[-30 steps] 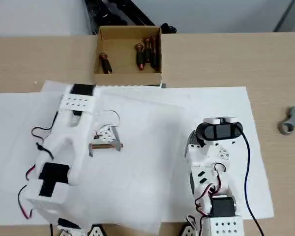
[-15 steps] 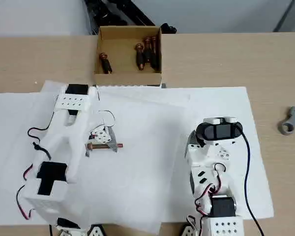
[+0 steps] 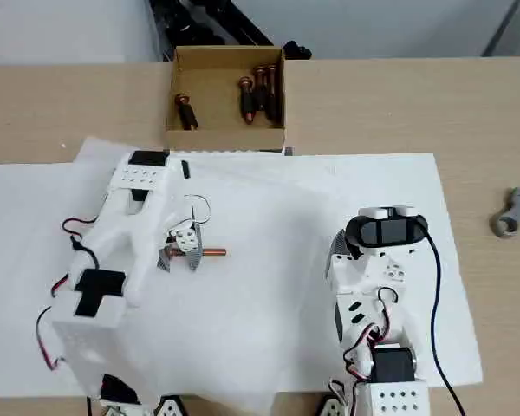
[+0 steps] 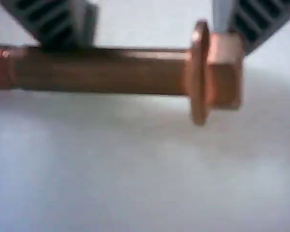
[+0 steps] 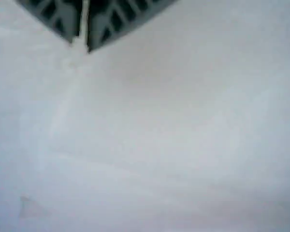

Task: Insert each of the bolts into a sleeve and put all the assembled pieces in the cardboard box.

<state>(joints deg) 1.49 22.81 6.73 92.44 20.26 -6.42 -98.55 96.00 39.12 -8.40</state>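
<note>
The wooden desk [image 3: 373, 104] carried a wide sheet of white paper [image 3: 269, 295], and both white arms stood over it. The left arm [image 3: 126, 251] stretched out across the left part of the sheet, while the right arm [image 3: 377, 286] sat folded on its own side, well apart. At the far edge of the paper the cardboard box [image 3: 225, 137] lay open on the desk, with several copper-coloured assembled pieces [image 3: 258, 94] inside. One of them lay alone toward the left wall and the others were bunched at the right. The left tool [image 3: 179, 257] hung low over the paper with its jaws spread – released, not clamped – and the bolt [image 3: 210, 252] lay flat on the sheet beneath them, running along the line from jaw to jaw. In the left wrist view one finger [image 4: 63, 24] touched the copper shaft of the bolt [image 4: 116, 70] and the other stood just behind its flanged hex head. The right tool [image 5: 82, 38] was clenched on nothing, fingertips together just above bare paper. A small grey part [image 3: 511, 212] lay on the desk beyond the right edge of the sheet.
</note>
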